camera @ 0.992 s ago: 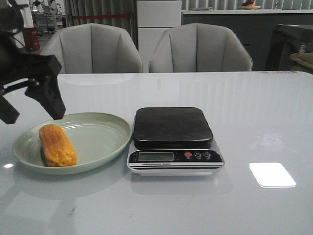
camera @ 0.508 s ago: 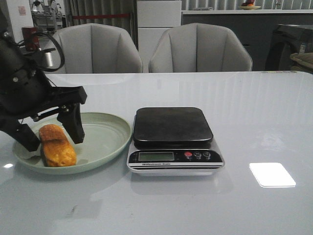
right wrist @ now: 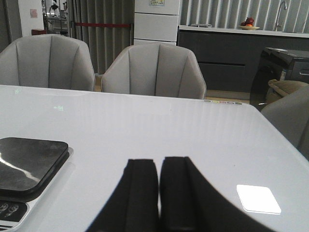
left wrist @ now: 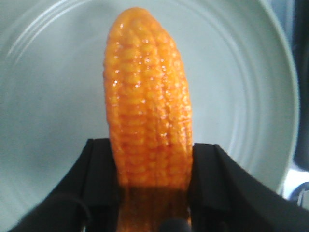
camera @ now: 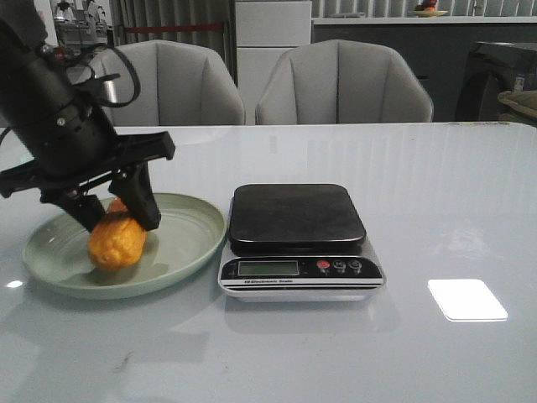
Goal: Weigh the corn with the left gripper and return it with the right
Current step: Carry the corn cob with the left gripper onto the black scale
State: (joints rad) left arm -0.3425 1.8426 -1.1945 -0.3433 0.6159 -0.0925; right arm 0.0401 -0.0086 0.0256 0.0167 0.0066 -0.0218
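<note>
My left gripper (camera: 113, 220) is clamped on the corn (camera: 117, 241), one black finger (camera: 139, 204) on each side of the cob, over the pale green plate (camera: 180, 239). From my left wrist the corn (left wrist: 147, 99) runs straight out from between my fingers (left wrist: 217, 186), its orange-yellow kernel rows glossy, with the plate's ringed bottom (left wrist: 53, 92) behind it; I cannot tell whether the cob's low end touches the plate or hangs just above it. The plate sits on a glossy pale table (camera: 436, 210), just beside a digital kitchen scale (camera: 298, 242) with a dark square platform, a small display and three buttons along its front edge. Nothing lies on that platform. A bright rectangular patch of light (camera: 466, 300) reflects off the tabletop nearer my right side. My right gripper (right wrist: 158, 193) has its two black fingers slightly apart with nothing between them, low over the table, with the corner of the scale (right wrist: 29, 159) off to one side. Beyond the table stand two grey padded chairs (camera: 344, 84), and behind them a white cabinet (camera: 273, 38), a dark counter (camera: 403, 42) and vertical blinds.
</note>
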